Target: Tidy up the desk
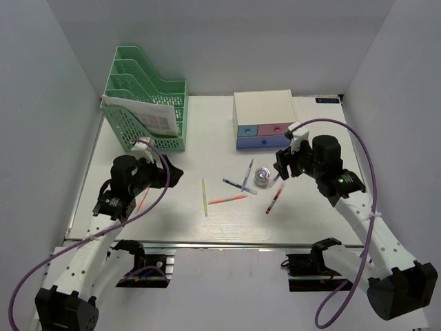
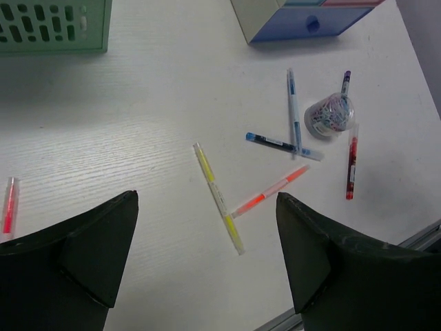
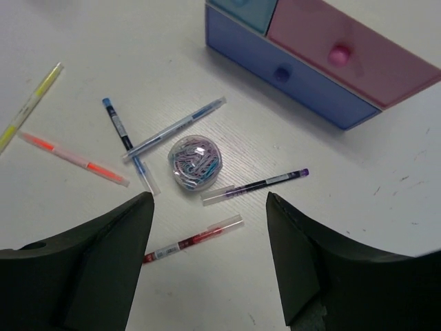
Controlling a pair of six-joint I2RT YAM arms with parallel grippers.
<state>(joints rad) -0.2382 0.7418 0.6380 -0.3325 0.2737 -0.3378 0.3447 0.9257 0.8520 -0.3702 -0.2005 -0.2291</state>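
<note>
Top view: the desk (image 1: 207,141) fills the floor of the grey-walled booth, arm bases at its near rail. Green file rack (image 1: 148,96) at back left, papers in its front slot; drawer box (image 1: 264,114) at back centre-right. Loose pens scattered mid-desk around a small round paperclip tub (image 1: 262,177). Left gripper (image 1: 173,176) is in front of the rack, right gripper (image 1: 281,169) just right of the tub; both above the surface. Left wrist view: pincer fingers wide apart, nothing between them; below lies a yellow pen (image 2: 217,196), its lower part touching an orange pen (image 2: 269,193). Two blue pens cross left of the tub; a red pen (image 2: 352,169) lies to its right. Another reddish pen (image 2: 9,205) lies at the far left edge. Right wrist view: pincer fingers apart, empty, over the tub, with a purple pen (image 3: 255,185) just beside it.
</note>
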